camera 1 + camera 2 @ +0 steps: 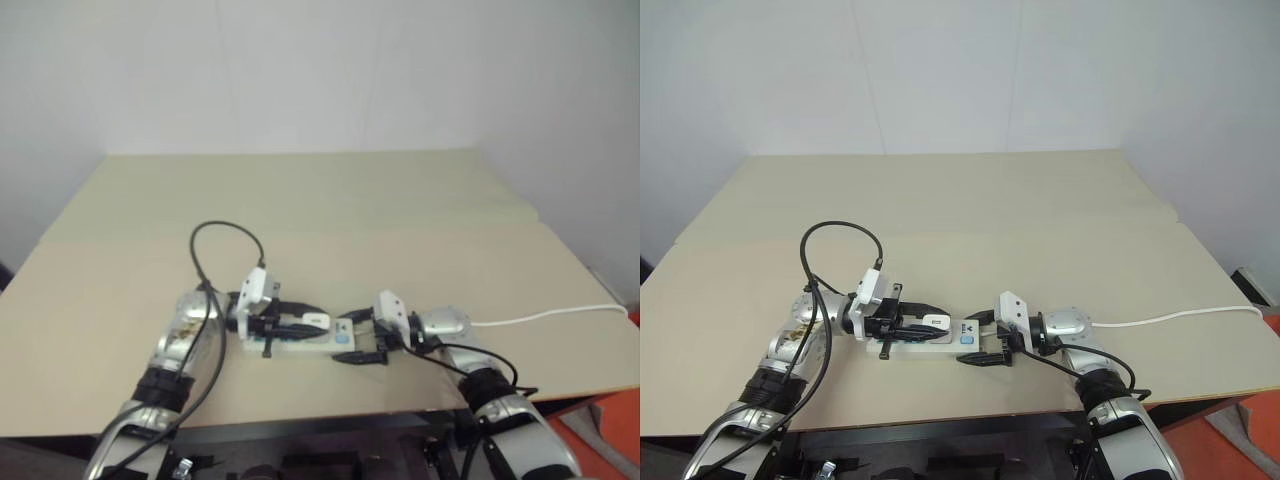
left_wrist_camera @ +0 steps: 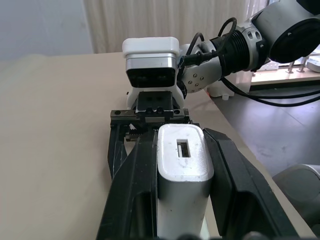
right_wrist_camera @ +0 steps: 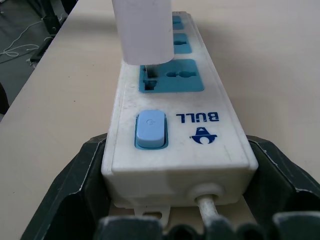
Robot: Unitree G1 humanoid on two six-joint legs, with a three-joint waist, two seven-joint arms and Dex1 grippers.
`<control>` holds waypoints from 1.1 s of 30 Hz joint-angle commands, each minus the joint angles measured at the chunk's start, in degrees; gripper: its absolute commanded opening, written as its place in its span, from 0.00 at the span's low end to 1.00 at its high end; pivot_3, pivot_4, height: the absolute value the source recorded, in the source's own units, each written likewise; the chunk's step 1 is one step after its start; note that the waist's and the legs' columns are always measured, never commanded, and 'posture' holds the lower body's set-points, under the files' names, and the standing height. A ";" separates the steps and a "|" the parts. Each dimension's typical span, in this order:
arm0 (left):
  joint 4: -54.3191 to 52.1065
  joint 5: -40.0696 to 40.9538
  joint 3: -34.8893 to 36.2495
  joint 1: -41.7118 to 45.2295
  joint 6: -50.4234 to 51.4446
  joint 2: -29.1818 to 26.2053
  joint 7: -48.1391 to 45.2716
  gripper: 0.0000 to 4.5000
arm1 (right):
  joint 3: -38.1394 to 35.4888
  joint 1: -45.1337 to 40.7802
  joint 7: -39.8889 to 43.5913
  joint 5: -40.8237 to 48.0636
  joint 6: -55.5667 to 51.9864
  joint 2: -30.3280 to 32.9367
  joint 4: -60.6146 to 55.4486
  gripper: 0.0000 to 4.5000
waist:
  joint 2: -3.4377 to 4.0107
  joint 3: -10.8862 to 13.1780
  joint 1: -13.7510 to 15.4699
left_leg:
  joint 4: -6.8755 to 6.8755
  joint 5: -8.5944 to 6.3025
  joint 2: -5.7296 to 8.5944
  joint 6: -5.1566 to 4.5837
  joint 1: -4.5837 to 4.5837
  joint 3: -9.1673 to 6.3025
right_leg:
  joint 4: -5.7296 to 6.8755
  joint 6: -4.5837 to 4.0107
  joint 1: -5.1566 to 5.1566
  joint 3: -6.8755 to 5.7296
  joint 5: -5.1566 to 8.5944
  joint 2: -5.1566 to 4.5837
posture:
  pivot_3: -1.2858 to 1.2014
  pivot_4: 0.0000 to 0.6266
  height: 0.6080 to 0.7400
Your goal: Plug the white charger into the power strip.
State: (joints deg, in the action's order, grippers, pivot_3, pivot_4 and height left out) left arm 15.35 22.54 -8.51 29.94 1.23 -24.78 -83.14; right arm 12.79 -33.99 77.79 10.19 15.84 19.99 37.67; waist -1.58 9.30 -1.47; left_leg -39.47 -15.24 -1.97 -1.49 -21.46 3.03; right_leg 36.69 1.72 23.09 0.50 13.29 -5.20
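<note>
Left jaws (image 2: pixel 182 165) pinch the small white rounded charger (image 2: pixel 183 175); right jaws (image 3: pixel 175 200) clamp the switch end of the long white blue-socketed power strip (image 3: pixel 172 125) on the tan table (image 1: pixel 400 200). Charger sits directly above the nearest socket.

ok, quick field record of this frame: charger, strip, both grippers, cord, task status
charger: white charger clamped between the left gripper fingers, its lower end still above the blue socket nearest the switch
strip: power strip flat on the table, blue switch at the end facing the right arm
right gripper: right gripper fingers bracket the strip's switch end
cord: thin white cord runs off toward the table's right edge
status: charger not yet seated
</note>
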 commanded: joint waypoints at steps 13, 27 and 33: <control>3.00 -2.93 -1.66 -0.50 -1.28 -0.68 -0.86 0.23 | 0.96 1.32 -1.25 -2.49 -1.55 0.90 0.96 0.76 | 0.00 0.00 -0.21 | 0.18 0.00 0.00 0.00 0.04 0.07 | -0.08 0.00 0.04 0.06 0.00 0.01 | 0.52 0.24 1.00; 13.53 -8.14 -4.64 -0.78 -7.80 -3.98 -0.26 0.23 | 1.17 1.61 -1.12 -2.34 -1.71 1.03 0.50 0.76 | 0.04 -0.59 -0.26 | 0.56 0.00 -0.01 0.00 0.85 0.15 | -0.39 -0.05 -0.73 0.11 0.02 0.01 | 0.52 0.24 1.00; 9.78 -6.29 -4.78 -1.81 -3.00 -3.43 0.65 0.23 | 1.34 1.59 -1.23 -2.36 -1.71 0.94 0.53 0.76 | 0.03 -0.73 -0.29 | 0.68 0.00 -0.02 0.01 0.98 0.16 | -0.52 -0.05 -0.85 0.12 0.02 0.01 | 0.52 0.24 1.00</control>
State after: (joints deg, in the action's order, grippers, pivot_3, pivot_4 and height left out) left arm 22.31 20.13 -11.69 30.81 -5.00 -25.54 -83.03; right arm 13.69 -33.29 76.22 9.56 14.81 19.80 37.32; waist -1.55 8.57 -1.75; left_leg -38.79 -15.25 -2.00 -1.48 -20.48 3.18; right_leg 36.17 1.67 22.24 0.62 13.31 -5.19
